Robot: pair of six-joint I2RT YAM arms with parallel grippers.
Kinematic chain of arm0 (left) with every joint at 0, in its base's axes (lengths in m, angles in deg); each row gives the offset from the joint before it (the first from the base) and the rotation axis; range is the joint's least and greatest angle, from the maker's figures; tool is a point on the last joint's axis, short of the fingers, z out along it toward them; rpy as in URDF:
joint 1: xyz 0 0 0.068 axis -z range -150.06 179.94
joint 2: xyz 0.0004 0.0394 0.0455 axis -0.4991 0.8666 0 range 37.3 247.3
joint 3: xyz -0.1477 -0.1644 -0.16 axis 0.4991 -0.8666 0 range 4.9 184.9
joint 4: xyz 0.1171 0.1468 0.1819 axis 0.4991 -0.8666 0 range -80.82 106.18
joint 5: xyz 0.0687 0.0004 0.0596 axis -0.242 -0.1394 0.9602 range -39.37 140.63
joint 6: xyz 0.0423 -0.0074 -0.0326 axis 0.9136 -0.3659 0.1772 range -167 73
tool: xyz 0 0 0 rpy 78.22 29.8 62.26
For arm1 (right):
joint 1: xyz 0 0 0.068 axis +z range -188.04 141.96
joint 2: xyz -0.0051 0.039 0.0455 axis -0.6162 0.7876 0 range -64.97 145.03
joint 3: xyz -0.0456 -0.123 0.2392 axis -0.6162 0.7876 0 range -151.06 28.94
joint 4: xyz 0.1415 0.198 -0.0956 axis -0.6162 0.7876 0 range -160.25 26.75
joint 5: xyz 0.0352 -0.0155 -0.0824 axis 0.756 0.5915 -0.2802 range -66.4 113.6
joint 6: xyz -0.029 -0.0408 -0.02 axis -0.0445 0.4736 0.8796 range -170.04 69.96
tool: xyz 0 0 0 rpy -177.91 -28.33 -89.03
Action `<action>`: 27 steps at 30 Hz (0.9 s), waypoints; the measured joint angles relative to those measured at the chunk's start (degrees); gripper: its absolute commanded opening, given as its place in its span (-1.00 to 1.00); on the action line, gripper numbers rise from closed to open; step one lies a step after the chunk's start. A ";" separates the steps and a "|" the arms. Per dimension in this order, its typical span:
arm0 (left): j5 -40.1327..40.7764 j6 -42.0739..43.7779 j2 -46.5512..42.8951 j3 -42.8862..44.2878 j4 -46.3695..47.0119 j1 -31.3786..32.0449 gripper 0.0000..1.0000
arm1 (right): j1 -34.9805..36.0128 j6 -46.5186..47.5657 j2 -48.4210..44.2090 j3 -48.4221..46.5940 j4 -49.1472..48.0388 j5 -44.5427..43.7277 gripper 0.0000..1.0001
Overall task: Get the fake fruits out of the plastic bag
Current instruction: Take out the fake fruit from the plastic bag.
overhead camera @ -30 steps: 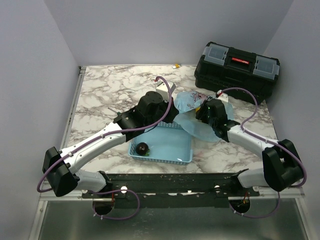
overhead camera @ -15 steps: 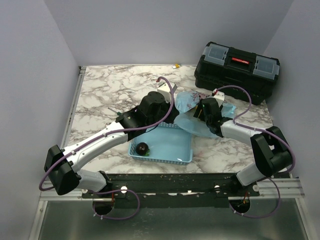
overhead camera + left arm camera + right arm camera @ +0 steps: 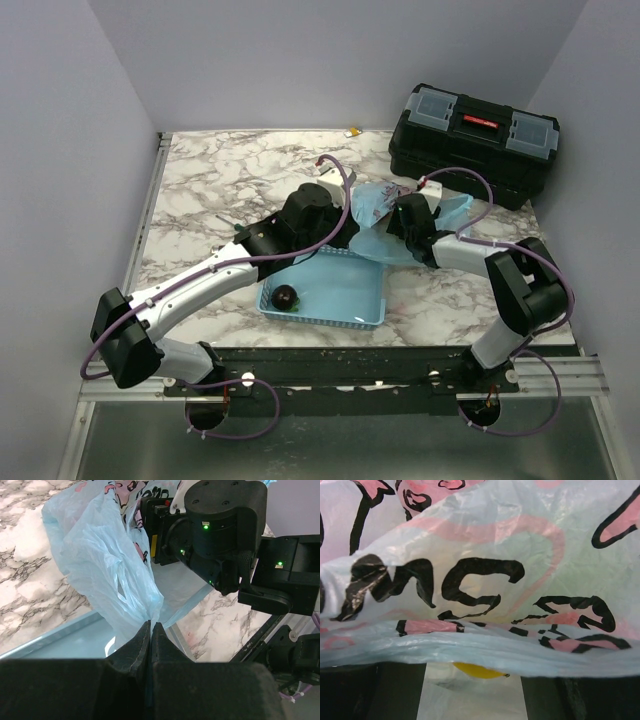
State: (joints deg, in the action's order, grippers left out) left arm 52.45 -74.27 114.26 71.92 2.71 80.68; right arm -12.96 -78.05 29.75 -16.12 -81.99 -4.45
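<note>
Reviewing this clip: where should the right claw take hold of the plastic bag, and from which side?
Probably the bunched blue fold of the plastic bag, which lies across the open right claw. It forms a thick ridge straight ahead, so closing head-on looks best. The left claw pinches the bag's other side.

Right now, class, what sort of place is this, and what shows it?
Probably a robotics lab test cell, not a home: two robot arms bolted to a metal rail, plain walls boxing in a marble-patterned table, and a black toolbox at the back.
</note>
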 measured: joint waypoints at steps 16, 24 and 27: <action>-2.58 -0.55 1.64 0.00 -1.07 0.00 -1.00 | 0.00 -0.46 -11.82 2.95 3.63 2.60 -0.78; -2.54 -0.46 1.90 0.00 -2.14 0.00 -1.00 | 0.00 -0.70 -23.06 5.84 11.61 11.72 -0.89; -2.54 -0.42 1.90 0.00 -2.27 0.00 -1.00 | 0.00 -0.72 -27.45 6.40 15.45 16.41 -0.90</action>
State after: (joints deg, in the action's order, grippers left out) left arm 49.92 -74.68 116.17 71.92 0.43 80.68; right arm -12.96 -78.77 2.30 -9.71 -66.54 11.96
